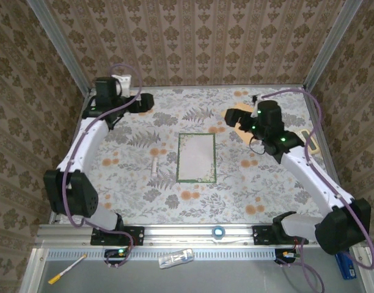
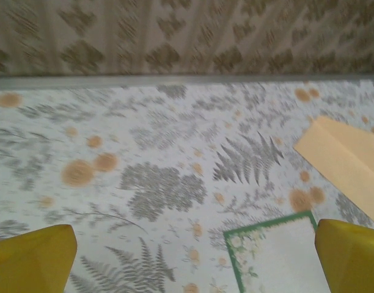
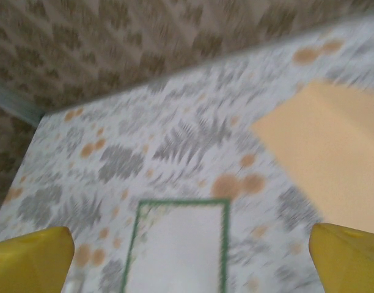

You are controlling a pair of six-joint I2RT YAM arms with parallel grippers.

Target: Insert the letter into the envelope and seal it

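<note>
The letter (image 1: 196, 157), a whitish sheet with a thin green border, lies flat in the middle of the floral tablecloth. In the wrist views its corner (image 2: 278, 256) shows between my left fingers, and its upper part (image 3: 181, 250) shows between my right ones. The tan envelope (image 1: 241, 130) lies at the back right, partly hidden under my right gripper (image 1: 233, 117). In the wrist views the envelope (image 2: 352, 162) (image 3: 327, 152) lies to the right. My left gripper (image 1: 147, 102) hovers at the back left, wide open (image 2: 193, 262) and empty. My right gripper (image 3: 190, 262) is likewise open and empty.
A small white stick-like object (image 1: 154, 168) lies left of the letter. A yellow flat item (image 1: 310, 139) sits at the table's right edge. Patterned walls (image 1: 199, 36) close in the back and sides. Loose items lie on the ledge below the arm bases (image 1: 176, 258).
</note>
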